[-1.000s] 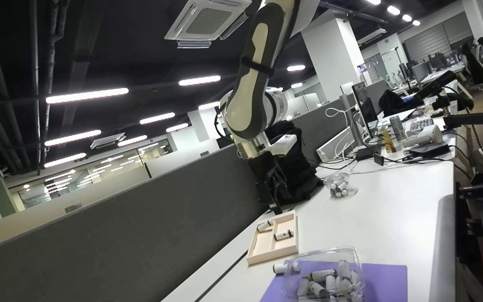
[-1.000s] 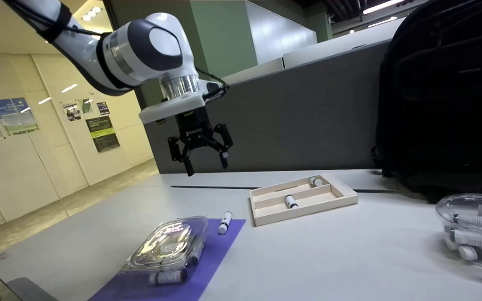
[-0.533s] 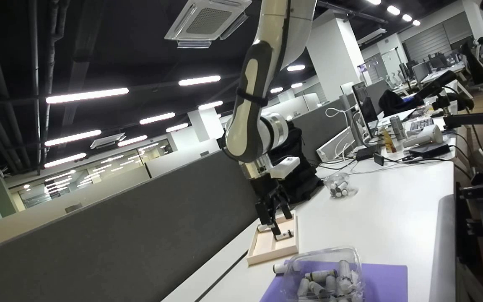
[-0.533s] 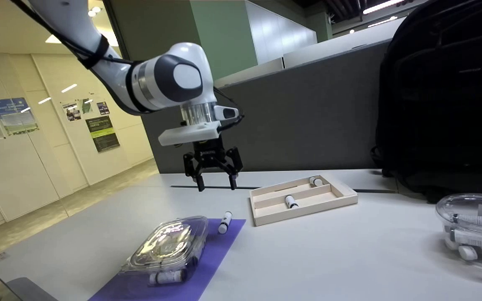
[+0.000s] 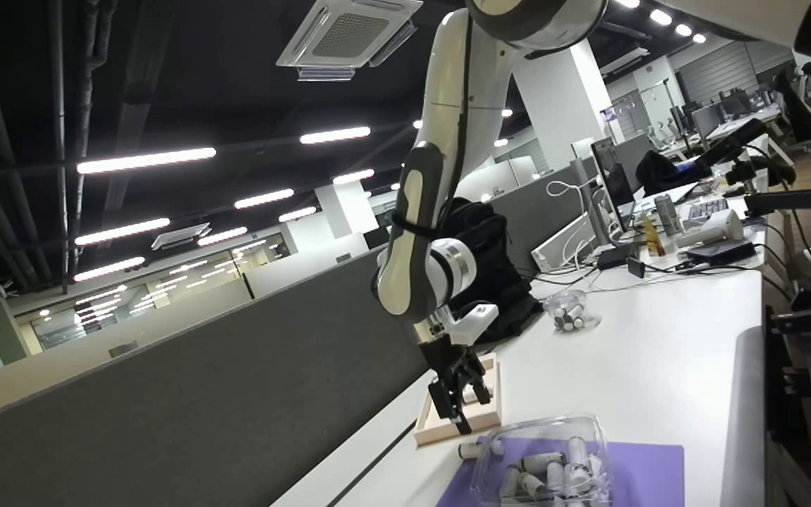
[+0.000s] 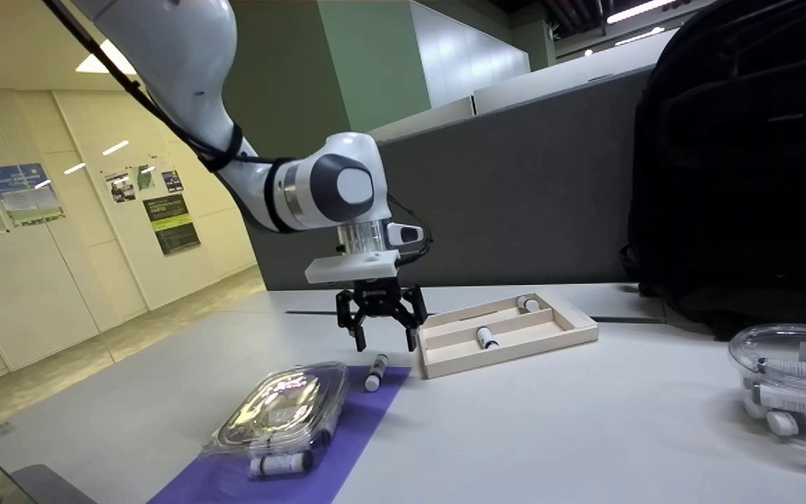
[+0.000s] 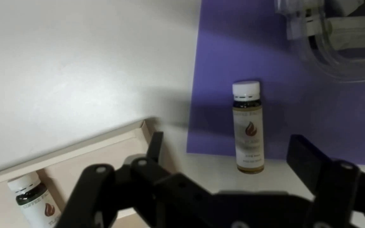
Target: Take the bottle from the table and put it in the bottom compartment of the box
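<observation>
The bottle (image 7: 249,136), white-capped with a white label and red flame mark, lies on its side, mostly on the purple mat with its base over the white table (image 7: 74,79). It also shows in both exterior views (image 6: 376,373) (image 5: 470,450). My gripper (image 7: 227,144) is open and empty above the bottle's base end, fingers on either side but apart from it; both exterior views show it there (image 6: 386,346) (image 5: 473,414). The tan box (image 6: 515,355), with a divider, lies beside the mat; its corner (image 7: 74,149) is near one finger. It holds two bottles (image 6: 487,338) (image 6: 527,304).
A clear plastic container (image 6: 280,413) full of similar bottles stands on the purple mat (image 6: 347,448), close to the bottle. A round clear tub (image 6: 795,392) of bottles stands farther along the table. A grey partition (image 6: 501,224) and black backpack (image 6: 739,175) stand behind.
My open gripper has moved down and across, from high over the table's back to just above the bottle, beside the box. The bottle and box have not moved.
</observation>
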